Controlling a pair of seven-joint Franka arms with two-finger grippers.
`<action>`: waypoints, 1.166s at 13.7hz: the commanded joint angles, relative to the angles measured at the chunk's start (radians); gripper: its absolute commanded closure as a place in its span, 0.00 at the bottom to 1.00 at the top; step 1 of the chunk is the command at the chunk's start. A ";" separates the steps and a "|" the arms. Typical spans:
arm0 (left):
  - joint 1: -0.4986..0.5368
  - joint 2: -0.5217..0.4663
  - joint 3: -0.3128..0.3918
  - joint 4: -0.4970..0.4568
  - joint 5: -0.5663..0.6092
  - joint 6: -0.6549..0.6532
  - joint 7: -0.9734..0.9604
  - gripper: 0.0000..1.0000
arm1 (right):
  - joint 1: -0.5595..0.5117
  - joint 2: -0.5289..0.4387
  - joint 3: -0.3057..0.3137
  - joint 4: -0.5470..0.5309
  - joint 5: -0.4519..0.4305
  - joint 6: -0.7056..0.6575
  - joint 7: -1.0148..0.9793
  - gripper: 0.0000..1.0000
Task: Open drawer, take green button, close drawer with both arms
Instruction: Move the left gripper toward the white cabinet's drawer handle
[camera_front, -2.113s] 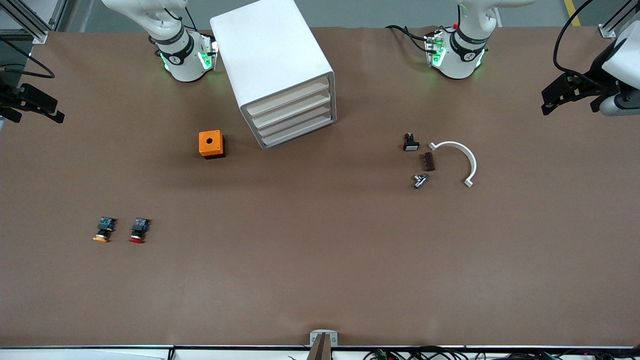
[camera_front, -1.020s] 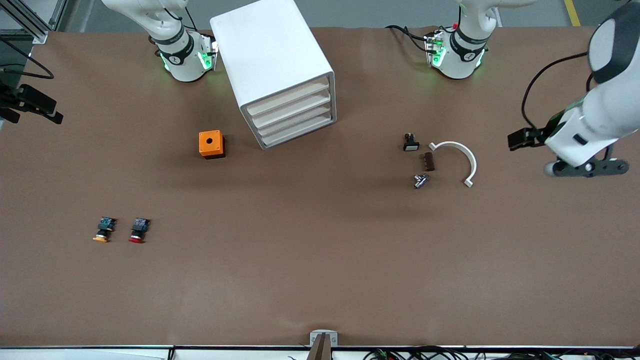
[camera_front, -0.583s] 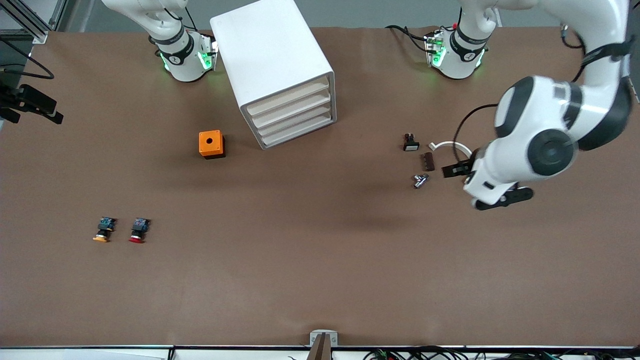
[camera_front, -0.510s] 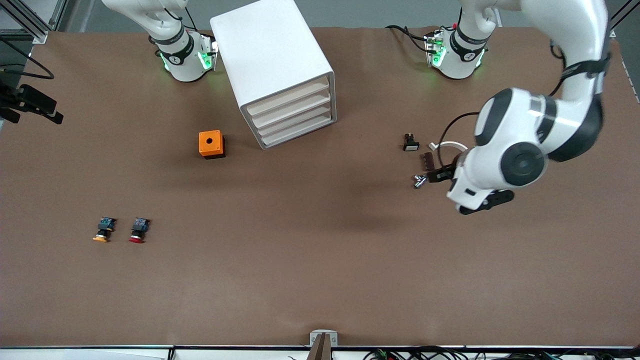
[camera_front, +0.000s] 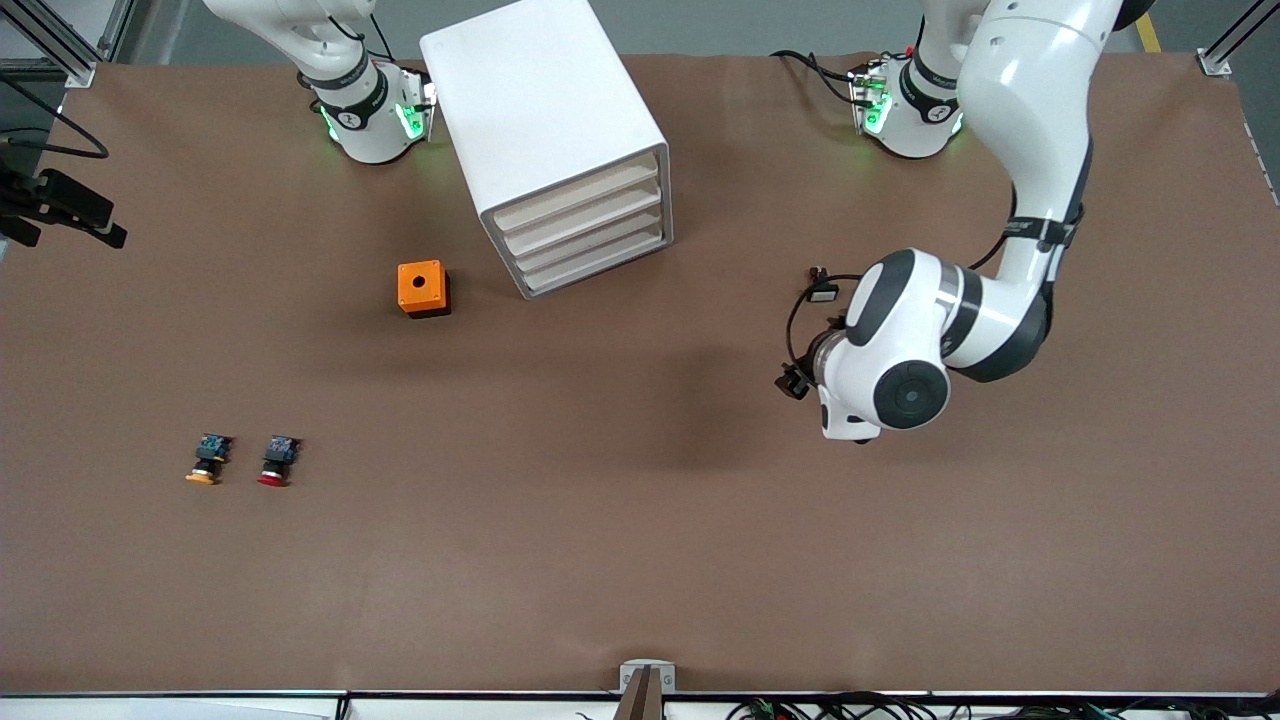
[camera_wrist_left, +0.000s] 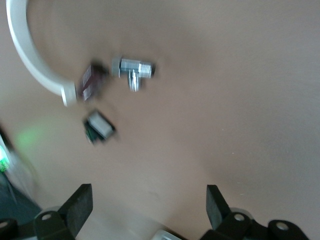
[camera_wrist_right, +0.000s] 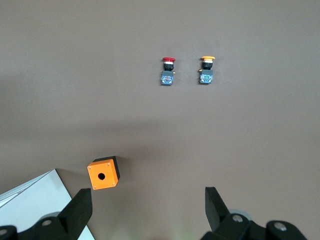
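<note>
The white cabinet (camera_front: 585, 225) stands near the right arm's base with all its drawers shut; a corner of it shows in the right wrist view (camera_wrist_right: 30, 205). The green-capped button is out of view. My left arm (camera_front: 900, 350) reaches over the small parts at its end of the table. My left gripper (camera_wrist_left: 148, 210) is open and empty over bare table beside those parts; the front view shows its fingers beside the wrist. My right gripper (camera_wrist_right: 148, 210) is open and empty, held high over the table near the orange box, and shows at the front view's edge (camera_front: 100, 225).
An orange box (camera_front: 423, 288) sits beside the cabinet. A yellow-capped button (camera_front: 205, 462) and a red-capped one (camera_front: 277, 462) lie nearer the front camera. By the left gripper lie a white curved piece (camera_wrist_left: 27, 55), a brown block (camera_wrist_left: 91, 80), a metal fitting (camera_wrist_left: 132, 70) and a small black switch (camera_front: 822, 290).
My left arm has swung in from its end of the table, over the small parts, toward the middle. The right arm has hardly moved. The drawers stay shut.
</note>
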 joint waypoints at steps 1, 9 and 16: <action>-0.040 0.061 0.007 0.032 -0.070 0.008 -0.239 0.00 | -0.003 -0.024 0.006 -0.018 -0.017 0.011 0.006 0.00; -0.118 0.191 0.010 0.026 -0.561 0.117 -0.546 0.00 | -0.002 -0.013 0.006 0.018 -0.025 0.001 0.011 0.00; -0.197 0.239 -0.008 0.021 -0.705 0.109 -0.919 0.16 | -0.007 0.016 0.006 0.029 -0.025 0.003 0.012 0.00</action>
